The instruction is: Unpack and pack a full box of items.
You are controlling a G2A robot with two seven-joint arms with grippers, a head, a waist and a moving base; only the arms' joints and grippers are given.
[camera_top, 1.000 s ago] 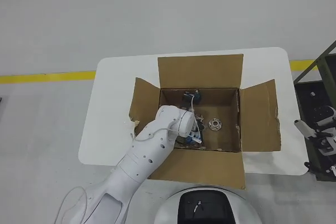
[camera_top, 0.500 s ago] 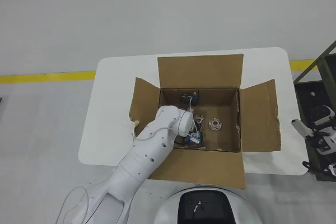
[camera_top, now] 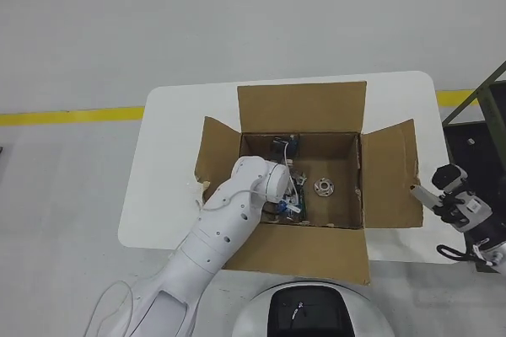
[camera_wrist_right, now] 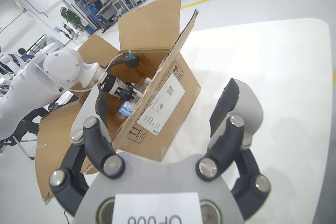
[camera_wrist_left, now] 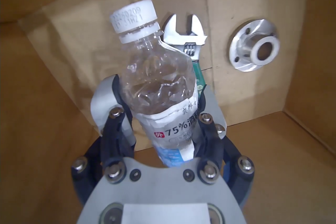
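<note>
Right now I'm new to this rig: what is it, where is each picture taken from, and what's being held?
It's a two-armed robot working at a white table. The wide picture looks down from a camera above its arms. The other two come from a camera on each wrist, so each shows its own gripper up close.

An open cardboard box stands on the table. The left gripper is down inside it, shut on a clear plastic bottle with a white cap. Also in the box are an adjustable wrench and a round metal flange. The right gripper is open and empty, over the table beside the box.
</note>
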